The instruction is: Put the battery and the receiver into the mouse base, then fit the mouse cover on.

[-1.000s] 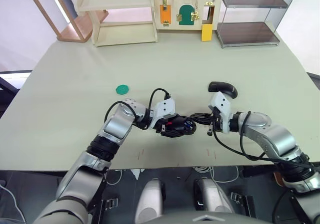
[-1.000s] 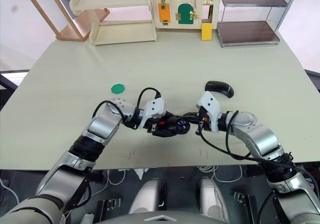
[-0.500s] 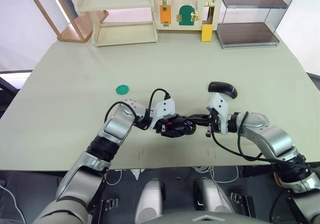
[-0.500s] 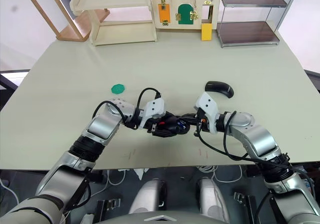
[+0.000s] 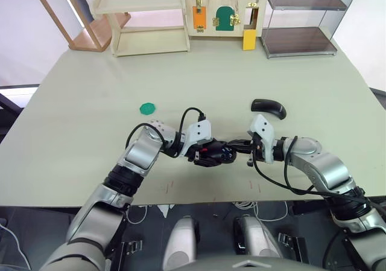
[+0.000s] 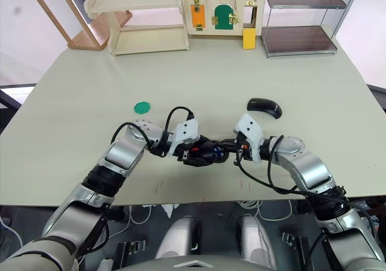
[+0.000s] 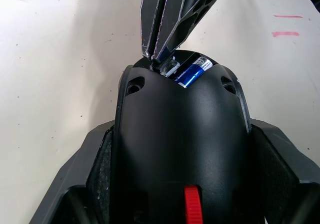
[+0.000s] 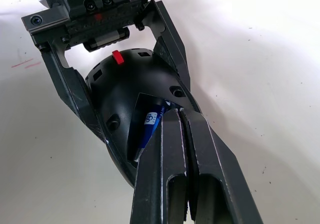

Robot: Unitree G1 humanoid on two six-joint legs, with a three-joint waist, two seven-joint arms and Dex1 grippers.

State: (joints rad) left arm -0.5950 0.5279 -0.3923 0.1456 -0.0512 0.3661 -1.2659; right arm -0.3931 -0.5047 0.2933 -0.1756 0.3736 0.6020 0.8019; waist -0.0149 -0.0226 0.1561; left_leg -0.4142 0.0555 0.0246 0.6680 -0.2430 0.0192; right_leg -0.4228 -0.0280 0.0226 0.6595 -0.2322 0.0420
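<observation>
The right gripper (image 8: 172,115) has its two black fingers pressed together, tips poked into the open bay of the black oval mouse base (image 8: 130,82), right against the small blue cylindrical battery (image 8: 148,125) lying tilted in that bay; whether the tips pinch anything I cannot tell; the left gripper (image 5: 208,154) clasps the mouse base from both flanks, a black finger (image 8: 67,87) on each side, the red tab on the base turned toward its wrist; in the left wrist view the battery (image 7: 190,72) peeks out at the far end of the base (image 7: 182,134), with the right gripper's fingers (image 7: 172,14) coming down on it from beyond; the two grippers meet near the front edge of the pale grey-green table (image 5: 78,132), about 6 o'clock from its middle; the glossy black arched mouse cover (image 5: 268,107) lies on the table at roughly 1 o'clock from the base, near the right wrist and apart from it; a small flat green disc (image 5: 148,108) sits at about 10 o'clock from the base; along the far edge at 12 o'clock stand a pale wooden shelf (image 5: 148,17), a board of latches (image 5: 226,14) and a wire-framed rack (image 5: 301,20).
</observation>
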